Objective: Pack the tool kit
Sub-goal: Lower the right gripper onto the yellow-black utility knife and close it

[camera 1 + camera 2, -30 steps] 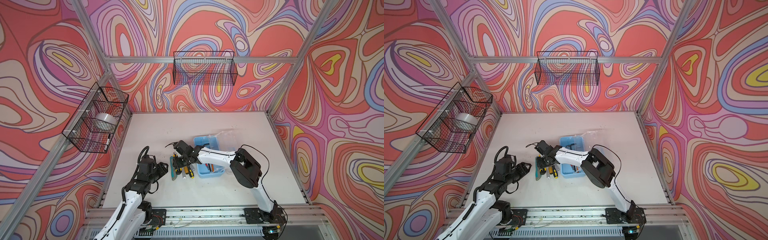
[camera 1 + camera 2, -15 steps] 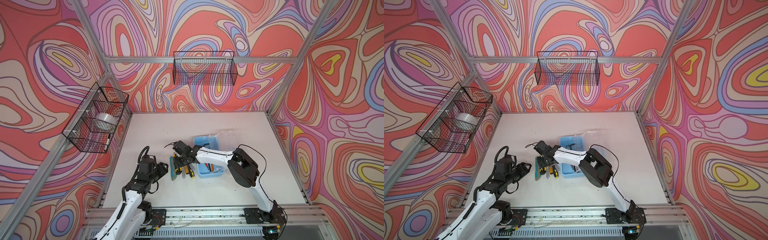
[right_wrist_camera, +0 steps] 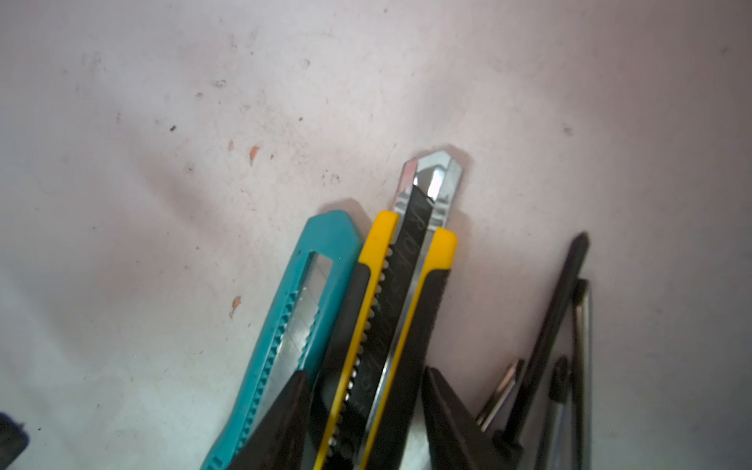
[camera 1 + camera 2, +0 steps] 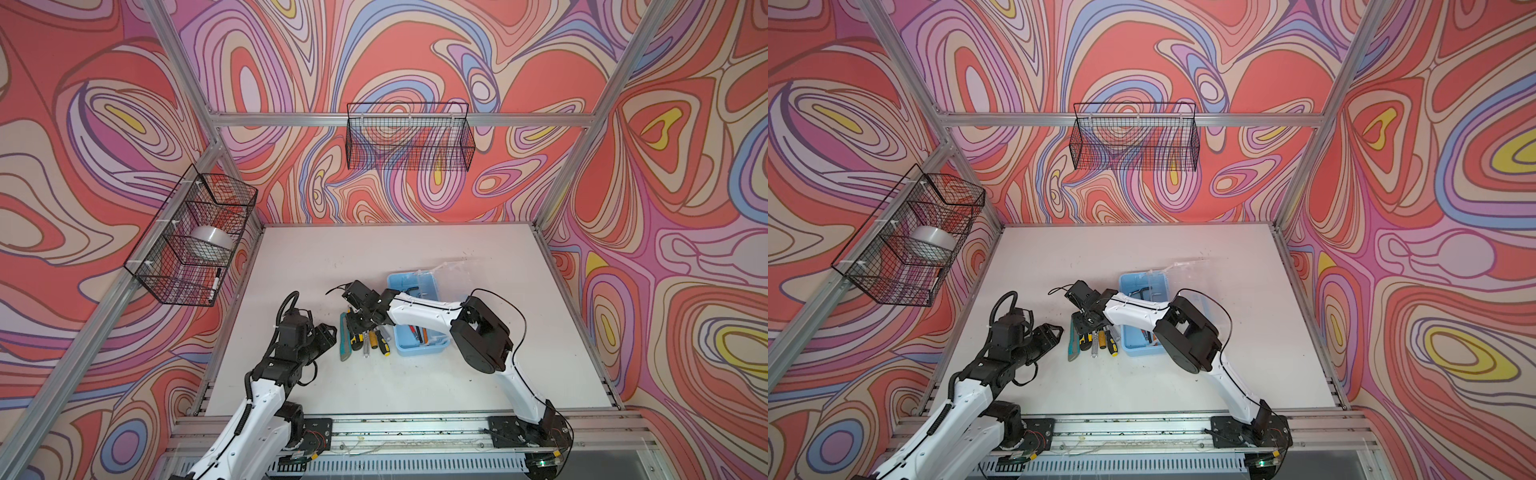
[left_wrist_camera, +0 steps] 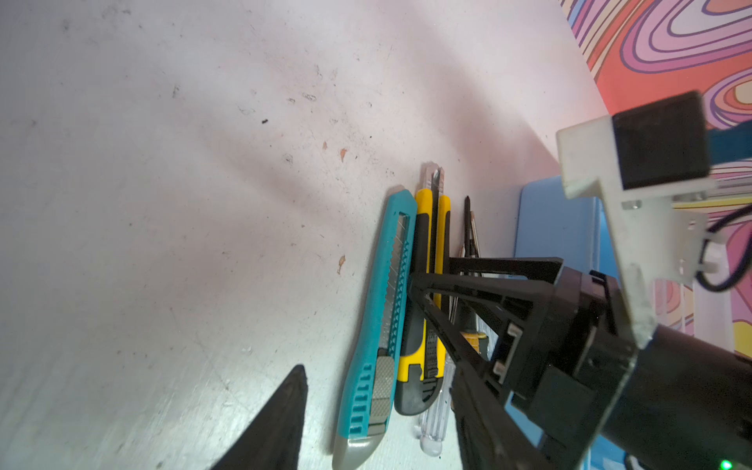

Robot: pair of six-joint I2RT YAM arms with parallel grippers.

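Note:
The light-blue case [image 4: 424, 352] [image 4: 1142, 352] stands open right of centre, a hex key [image 4: 411, 291] and thin tools inside it. To its left, a teal utility knife [image 4: 344, 345] [image 5: 403, 203] [image 3: 325, 232], a yellow-black utility knife [image 4: 356, 340] [image 5: 423, 203] [image 3: 441, 248] and screwdrivers [image 4: 380, 340] [image 3: 549, 325] lie side by side on the table. My right gripper [image 4: 359, 326] [image 3: 364, 372] is down over the yellow-black knife, open, one finger on each side of it. My left gripper [image 4: 328, 332] [image 5: 378, 390] hovers open just left of the tools, holding nothing.
A black wire basket [image 4: 409, 141] hangs on the back wall. Another wire basket [image 4: 166, 266] on the left wall holds a tape roll [image 4: 210, 243] and a marker [image 4: 216, 284]. The case's clear lid [image 4: 457, 270] lies open to its right.
The right gripper's jaws have narrowed slightly around the yellow-black knife and its elbow has shifted a little left. The left arm has not moved.

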